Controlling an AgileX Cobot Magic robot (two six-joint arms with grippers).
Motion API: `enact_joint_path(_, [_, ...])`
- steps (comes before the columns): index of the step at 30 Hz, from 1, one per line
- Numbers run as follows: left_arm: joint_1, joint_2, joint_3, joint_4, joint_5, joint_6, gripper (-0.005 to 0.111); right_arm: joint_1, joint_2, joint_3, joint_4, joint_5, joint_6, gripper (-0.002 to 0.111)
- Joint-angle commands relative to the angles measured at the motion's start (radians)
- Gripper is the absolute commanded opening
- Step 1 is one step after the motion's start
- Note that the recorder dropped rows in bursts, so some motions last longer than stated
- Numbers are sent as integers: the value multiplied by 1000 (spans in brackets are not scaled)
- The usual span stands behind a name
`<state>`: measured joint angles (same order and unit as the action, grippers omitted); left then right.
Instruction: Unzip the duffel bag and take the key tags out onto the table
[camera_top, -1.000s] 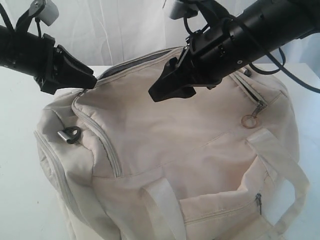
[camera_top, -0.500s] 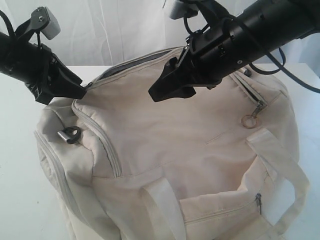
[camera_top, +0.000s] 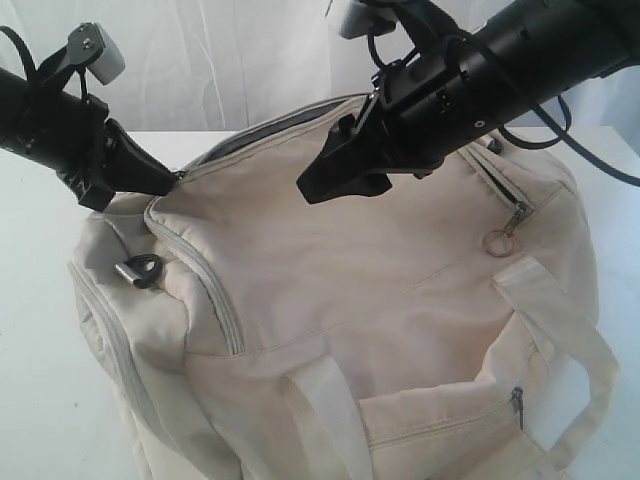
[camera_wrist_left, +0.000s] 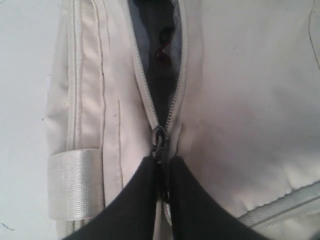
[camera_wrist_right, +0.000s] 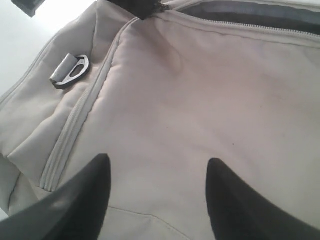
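The cream duffel bag (camera_top: 360, 290) fills the white table (camera_top: 40, 330). Its top zipper is partly undone, showing a dark gap with grey lining (camera_top: 262, 131). My left gripper (camera_top: 176, 178) is at the bag's upper left end, shut on the dark zipper pull (camera_wrist_left: 160, 145) of that top zipper. Inside the opening a small red shape (camera_wrist_left: 163, 50) shows in the left wrist view; I cannot tell what it is. My right gripper (camera_top: 325, 185) hovers open above the bag's top panel (camera_wrist_right: 200, 115), nothing between its fingers. No key tags are clearly seen.
A metal D-ring (camera_top: 138, 269) sits on the bag's left end, also seen as a D-ring (camera_wrist_right: 70, 71) in the right wrist view. A side pocket zipper with a bare metal ring (camera_top: 497, 241) lies right. Strap handles (camera_top: 560, 320) drape over the front.
My left gripper has come down a little and closed on the pull of the top zipper, and the opening is about as long as before. The right arm has stayed still.
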<state>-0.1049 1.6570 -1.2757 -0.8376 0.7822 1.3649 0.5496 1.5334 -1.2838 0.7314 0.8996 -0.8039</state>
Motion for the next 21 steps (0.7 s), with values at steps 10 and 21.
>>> enact_joint_path(10, [-1,-16,-4,-20,21,-8,9,2,-5,0,0,-1,5,54])
enact_joint_path(21, [-1,-133,-4,41,12,-8,0,2,-5,0,0,-14,5,54])
